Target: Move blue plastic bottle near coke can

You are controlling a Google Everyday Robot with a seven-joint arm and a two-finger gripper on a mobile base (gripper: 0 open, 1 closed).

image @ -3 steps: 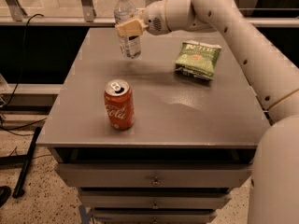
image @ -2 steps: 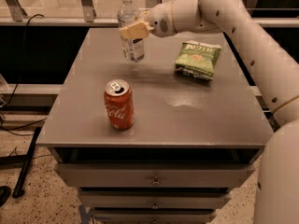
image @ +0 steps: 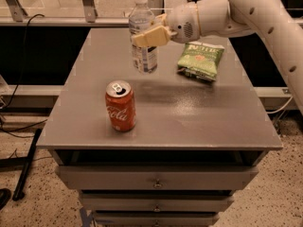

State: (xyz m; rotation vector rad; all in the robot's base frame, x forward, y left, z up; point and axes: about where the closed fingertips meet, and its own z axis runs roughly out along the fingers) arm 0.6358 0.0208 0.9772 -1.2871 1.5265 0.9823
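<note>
Jaws pinch the blue plastic bottle (image: 144,60); gripper (image: 144,32) — above the table (image: 199,117) — has brought it nearer the coke can (image: 120,106).

blue plastic bottle (image: 143,60): clear, glossy
coke can (image: 120,109): shiny metal
tabletop (image: 199,117): smooth, dull sheen
gripper (image: 143,33): round the bottle, matt fingers (image: 150,37), perhaps rubber

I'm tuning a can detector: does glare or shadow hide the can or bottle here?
Camera view: a pale sheen lies on the table to the right of the can, not on it, and its script reads plainly. A dim shadow sits on the tabletop below the bottle, which the gripper holds above the table's far part. The bottle's clear top partly blends into the bright background.
</note>
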